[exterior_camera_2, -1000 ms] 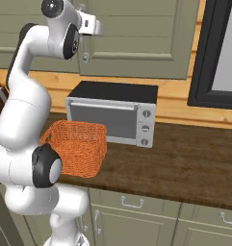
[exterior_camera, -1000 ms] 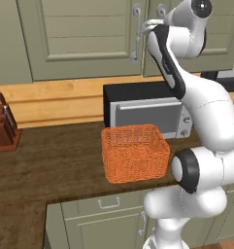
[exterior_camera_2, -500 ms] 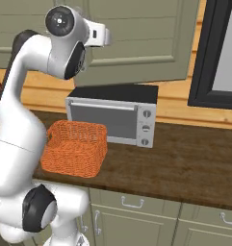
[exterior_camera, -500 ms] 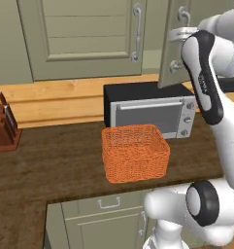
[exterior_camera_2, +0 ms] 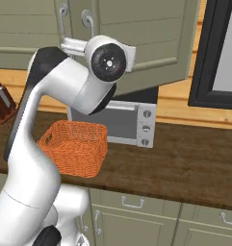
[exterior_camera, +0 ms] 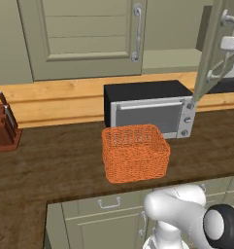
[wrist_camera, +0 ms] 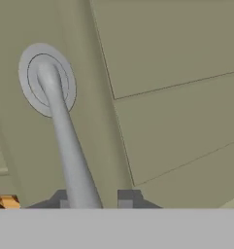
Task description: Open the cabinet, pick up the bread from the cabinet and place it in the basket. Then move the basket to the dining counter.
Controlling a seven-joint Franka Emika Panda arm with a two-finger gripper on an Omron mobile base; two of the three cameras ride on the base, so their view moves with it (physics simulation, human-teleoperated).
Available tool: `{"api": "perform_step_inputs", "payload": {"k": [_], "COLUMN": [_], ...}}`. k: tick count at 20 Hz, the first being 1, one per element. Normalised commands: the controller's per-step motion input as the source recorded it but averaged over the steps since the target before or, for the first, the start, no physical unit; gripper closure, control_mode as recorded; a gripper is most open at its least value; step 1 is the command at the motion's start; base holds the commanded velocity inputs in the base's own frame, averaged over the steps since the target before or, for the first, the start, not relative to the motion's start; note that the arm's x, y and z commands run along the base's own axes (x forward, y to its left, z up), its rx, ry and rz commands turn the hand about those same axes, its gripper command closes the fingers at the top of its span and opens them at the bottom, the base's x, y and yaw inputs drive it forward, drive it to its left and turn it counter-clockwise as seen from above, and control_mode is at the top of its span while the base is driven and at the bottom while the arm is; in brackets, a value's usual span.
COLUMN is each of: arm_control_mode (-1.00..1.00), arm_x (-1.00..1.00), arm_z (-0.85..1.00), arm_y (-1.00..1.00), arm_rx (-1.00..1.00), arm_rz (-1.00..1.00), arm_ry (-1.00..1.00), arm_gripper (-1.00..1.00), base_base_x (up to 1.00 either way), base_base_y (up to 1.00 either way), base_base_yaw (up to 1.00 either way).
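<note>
The cabinet (exterior_camera: pixel 89 39) hangs above the worktop (exterior_camera: pixel 60 155), and its right-hand door (exterior_camera: pixel 208 53) stands swung out toward the robot, seen nearly edge-on in the left base view and as a broad angled panel (exterior_camera_2: pixel 146 43) in the right base view. The left door stays flat, its curved silver handle (exterior_camera: pixel 137 31) upright along its right edge. In the hand view the gripper (wrist_camera: pixel 96 198) sits right at the open door's handle (wrist_camera: pixel 65 141), the bar running down between the two dark fingertips (wrist_camera: pixel 125 197); they appear closed around it, though only their very tops show. The basket (exterior_camera: pixel 134 152) rests on the dark wood worktop just in front of the microwave (exterior_camera: pixel 150 108), upright, and looks empty from the left base view. In the right base view the basket (exterior_camera_2: pixel 76 146) sits partly behind the white arm. A knife block (exterior_camera: pixel 4 126) stands at the far left of the worktop, well apart from the basket. What lies inside the cabinet cannot be made out.
</note>
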Motion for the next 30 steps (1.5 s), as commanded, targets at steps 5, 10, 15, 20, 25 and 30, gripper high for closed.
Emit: {"api": "perform_step_inputs", "payload": {"k": [5,10,15,20,25,30], "arm_control_mode": [-1.00,-1.00,-1.00,-1.00,-1.00,-1.00], "arm_x": [-0.34,-0.01,0.01,-0.51,-1.00,-0.80], "arm_z": [-0.02,0.00,0.01,0.06,0.30,0.10], "arm_y": [-0.93,-0.06,-0.25,-0.13,0.47,0.93], "arm_rx": [0.03,0.00,0.03,0.02,-0.17,-0.36], "arm_rz": [0.02,0.00,0.00,-0.04,-0.19,-0.21], "arm_ry": [-0.01,0.01,0.02,0.00,-0.01,0.10], "arm_gripper": [1.00,-1.00,-1.00,-1.00,-1.00,-1.00], "base_base_x": [0.00,0.00,0.00,0.00,0.00,0.00], "base_base_y": [0.00,0.00,0.00,0.00,0.00,0.00], "base_base_yaw": [0.00,0.00,0.00,0.00,0.00,0.00]}}
